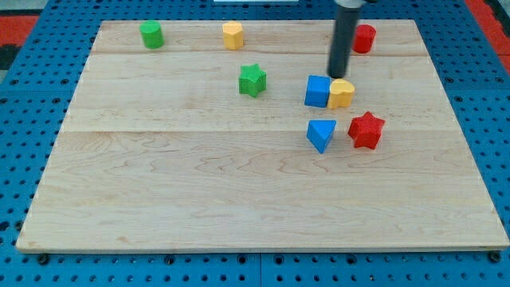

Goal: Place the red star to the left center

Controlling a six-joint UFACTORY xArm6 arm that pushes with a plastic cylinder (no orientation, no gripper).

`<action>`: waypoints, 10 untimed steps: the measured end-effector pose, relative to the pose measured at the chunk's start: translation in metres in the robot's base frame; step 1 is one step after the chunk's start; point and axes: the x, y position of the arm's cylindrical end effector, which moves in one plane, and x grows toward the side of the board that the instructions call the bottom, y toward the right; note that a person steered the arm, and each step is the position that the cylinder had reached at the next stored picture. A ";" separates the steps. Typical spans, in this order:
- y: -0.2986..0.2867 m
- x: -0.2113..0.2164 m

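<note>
The red star [366, 130] lies on the wooden board [199, 191] at the view's right of centre. My tip [338, 75] is above it and a little to its left, just behind a yellow heart-shaped block [341, 93] and a blue cube [318, 91] that touch each other. A blue triangle [321, 134] lies just left of the red star.
A green star [253, 80] lies near the middle top. A green cylinder [151, 34] and a yellow block [233, 35] stand along the top edge. A red cylinder [364, 37] stands at the top right, partly behind the rod.
</note>
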 end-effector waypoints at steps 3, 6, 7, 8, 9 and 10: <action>0.079 0.130; -0.067 0.085; -0.041 0.074; -0.079 0.073; -0.147 0.075; -0.208 0.075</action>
